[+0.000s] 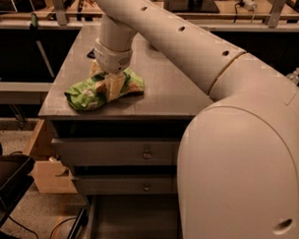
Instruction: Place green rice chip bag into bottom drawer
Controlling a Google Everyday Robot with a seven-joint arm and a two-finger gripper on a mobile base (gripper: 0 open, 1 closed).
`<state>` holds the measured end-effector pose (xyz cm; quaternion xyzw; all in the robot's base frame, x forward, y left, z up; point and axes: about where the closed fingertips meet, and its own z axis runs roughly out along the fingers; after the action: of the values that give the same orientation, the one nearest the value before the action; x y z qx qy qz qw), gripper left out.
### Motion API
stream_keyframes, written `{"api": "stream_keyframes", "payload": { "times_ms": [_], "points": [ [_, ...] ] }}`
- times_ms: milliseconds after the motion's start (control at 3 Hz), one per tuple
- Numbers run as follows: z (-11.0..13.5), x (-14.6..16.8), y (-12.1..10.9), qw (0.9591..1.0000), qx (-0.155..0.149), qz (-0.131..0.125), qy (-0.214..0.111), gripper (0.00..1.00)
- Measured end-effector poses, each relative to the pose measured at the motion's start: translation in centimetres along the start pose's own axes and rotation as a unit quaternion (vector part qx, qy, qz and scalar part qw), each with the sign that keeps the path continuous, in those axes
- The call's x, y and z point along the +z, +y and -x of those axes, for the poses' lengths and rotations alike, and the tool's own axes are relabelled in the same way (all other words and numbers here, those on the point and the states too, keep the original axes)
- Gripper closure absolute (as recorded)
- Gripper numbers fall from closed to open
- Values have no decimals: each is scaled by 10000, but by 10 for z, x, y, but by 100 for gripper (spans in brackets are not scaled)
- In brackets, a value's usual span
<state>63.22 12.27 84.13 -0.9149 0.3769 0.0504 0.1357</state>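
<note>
The green rice chip bag [86, 95] lies on the grey cabinet top [165, 87], near its front left corner. My gripper [105, 79] comes down on the bag from above. Its fingers stand on either side of the bag's middle and pinch it, with the near finger [114, 86] in front; the bag still rests on the top. The bottom drawer [136, 222] is pulled out below the two knobbed drawers, and its flat grey floor shows. My arm hides the drawer's right part.
A small black packet [91, 54] lies on the cabinet top behind the gripper. A cardboard box [44, 162] stands on the floor left of the cabinet. A dark bin [7, 185] is at the lower left. Shelving runs along the back.
</note>
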Motion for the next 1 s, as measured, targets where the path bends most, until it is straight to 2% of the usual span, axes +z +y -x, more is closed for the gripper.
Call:
{"api": "stream_keyframes", "payload": {
  "times_ms": [333, 1000],
  "points": [
    [0, -1, 0, 10000, 0, 0, 0, 100],
    [0, -13, -4, 10000, -12, -83, 51, 100]
  ]
}}
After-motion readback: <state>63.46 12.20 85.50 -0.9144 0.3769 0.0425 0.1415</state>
